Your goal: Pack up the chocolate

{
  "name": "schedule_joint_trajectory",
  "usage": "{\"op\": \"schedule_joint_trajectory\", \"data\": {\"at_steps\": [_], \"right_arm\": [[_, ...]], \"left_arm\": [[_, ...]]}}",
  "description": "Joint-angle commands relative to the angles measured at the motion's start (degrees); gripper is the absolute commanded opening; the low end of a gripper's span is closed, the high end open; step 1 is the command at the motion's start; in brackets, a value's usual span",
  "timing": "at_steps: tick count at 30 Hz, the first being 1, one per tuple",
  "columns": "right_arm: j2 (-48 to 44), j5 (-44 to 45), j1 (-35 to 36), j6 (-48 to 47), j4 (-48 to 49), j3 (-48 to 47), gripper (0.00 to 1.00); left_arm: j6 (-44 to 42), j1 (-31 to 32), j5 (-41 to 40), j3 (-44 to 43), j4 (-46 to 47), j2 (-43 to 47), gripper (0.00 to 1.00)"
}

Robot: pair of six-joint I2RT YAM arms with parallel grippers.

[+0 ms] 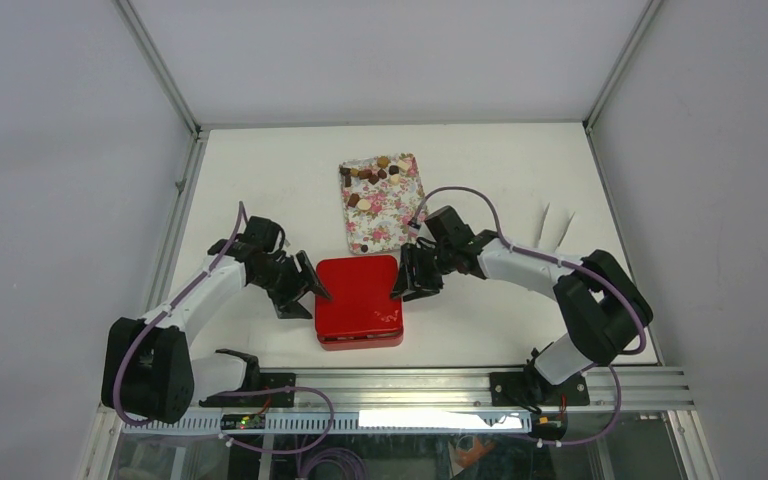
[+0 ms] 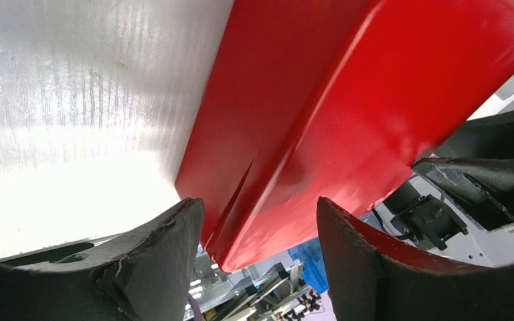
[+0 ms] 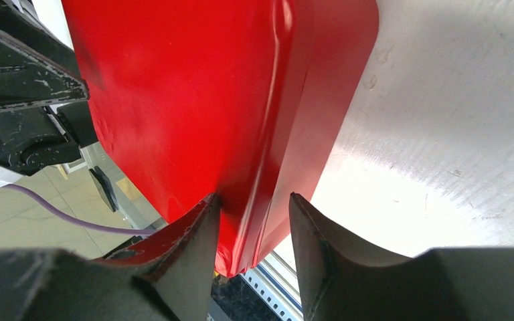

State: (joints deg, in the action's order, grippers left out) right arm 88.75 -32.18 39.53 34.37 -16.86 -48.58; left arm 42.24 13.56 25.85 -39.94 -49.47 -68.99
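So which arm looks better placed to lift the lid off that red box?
Probably the right gripper: its fingers straddle the red box's edge closely. The left gripper also straddles its edge, but with wider gaps. It's close; both may be needed.

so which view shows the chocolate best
The top external view: the chocolate lies in a scatter on the far end of the floral tray, behind the red box. Both wrist views show only the red box between their own fingers, no chocolate.

One red box (image 1: pixel 359 300), one floral tray (image 1: pixel 383 203), roughly a dozen chocolates (image 1: pixel 372 175), two arms.
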Motion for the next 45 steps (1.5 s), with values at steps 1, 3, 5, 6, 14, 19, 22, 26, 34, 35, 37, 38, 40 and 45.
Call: {"op": "schedule_joint_trajectory", "data": {"at_steps": [1, 3, 5, 6, 14, 19, 22, 26, 34, 35, 37, 38, 40, 45], "right_arm": [[-3.43, 0.26, 0.54, -0.79, -0.20, -0.35, 0.46], [-3.66, 0.08, 0.57, -0.63, -0.32, -0.11, 0.46], [-3.86, -0.32, 0.49, -0.49, -0.45, 0.16, 0.44], [-3.85, -0.45, 0.54, -0.47, -0.52, 0.29, 0.43], [-3.87, -5.90, 0.94, -1.84, -3.02, 1.51, 0.44], [-2.30, -10.42, 1.15, -2.04, -2.66, 3.17, 0.50], [-0.30, -12.34, 1.17, -0.49, -0.80, 3.97, 0.50], [2.27, -12.34, 1.16, 1.13, 1.44, 4.54, 0.46], [5.69, -10.05, 1.08, 0.80, 1.37, 3.36, 0.38], [5.94, -9.96, 1.08, 0.49, 1.35, 3.23, 0.38], [6.73, -9.49, 0.94, -0.36, 0.54, 2.32, 0.37], [7.14, -8.89, 0.94, -1.25, -0.16, 1.65, 0.37], [7.71, -7.84, 0.50, -2.49, -1.15, 0.23, 0.36], [9.92, -6.03, -0.66, -6.13, -4.13, -5.10, 0.35]], "left_arm": [[1.09, 0.50, 0.65, 0.54, 2.56, -0.69, 0.63], [1.09, 0.50, 1.03, 0.65, 2.71, -0.79, 0.60], [1.04, 0.50, 1.46, 0.74, 2.80, -0.88, 0.56], [1.05, 0.50, 1.79, 0.85, 2.80, -0.78, 0.53], [1.61, 0.50, 7.53, 2.75, 2.89, -0.39, 0.49], [2.66, 0.49, 8.94, 3.58, 2.88, -0.18, 0.48], [3.19, 0.50, 8.56, 3.64, 3.16, -0.29, 0.47], [3.00, 0.50, 8.51, 3.65, 4.70, -2.29, 0.44], [2.04, 0.46, 6.22, 0.66, 6.81, -6.19, 0.38], [2.08, 0.49, 5.43, 0.46, 7.16, -6.41, 0.37], [2.50, 0.43, 4.69, 0.22, 8.63, -7.47, 0.36], [2.72, 0.42, 4.55, 0.03, 9.19, -8.15, 0.35], [3.05, 0.41, 4.37, -0.51, 10.21, -9.28, 0.35], [2.56, 0.41, 2.43, -3.68, 11.00, -10.98, 0.35]]}}
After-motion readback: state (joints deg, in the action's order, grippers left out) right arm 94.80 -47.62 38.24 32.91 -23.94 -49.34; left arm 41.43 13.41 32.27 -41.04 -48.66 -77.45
